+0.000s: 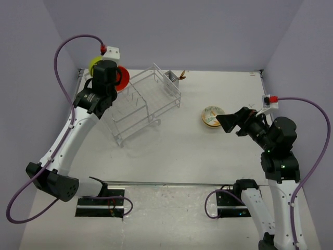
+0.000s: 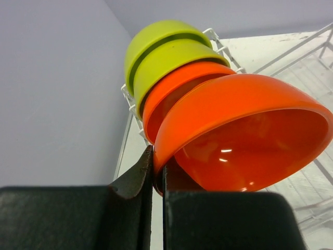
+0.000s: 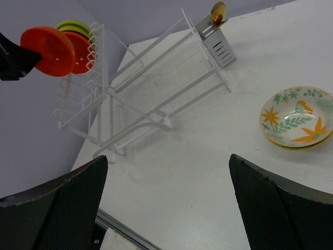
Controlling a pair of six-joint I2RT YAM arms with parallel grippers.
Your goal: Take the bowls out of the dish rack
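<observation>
The white wire dish rack (image 1: 148, 101) stands at the back left of the table. At its left end several bowls stand on edge: a glossy orange bowl (image 2: 244, 130) nearest, a second orange bowl (image 2: 179, 83) behind it, then two lime-green bowls (image 2: 161, 39). My left gripper (image 2: 157, 166) is shut on the rim of the nearest orange bowl (image 1: 123, 78). A cream bowl (image 1: 212, 115) with a leaf and flower pattern sits upright on the table at the right. My right gripper (image 3: 169, 159) hangs open over bare table just beside the cream bowl (image 3: 297, 117), holding nothing.
A small grey cutlery basket (image 1: 172, 83) hangs on the rack's far right end, with a golden utensil (image 3: 217, 11) sticking out of it. Lilac walls close in the table on the left, back and right. A metal rail (image 1: 166, 183) runs along the near edge.
</observation>
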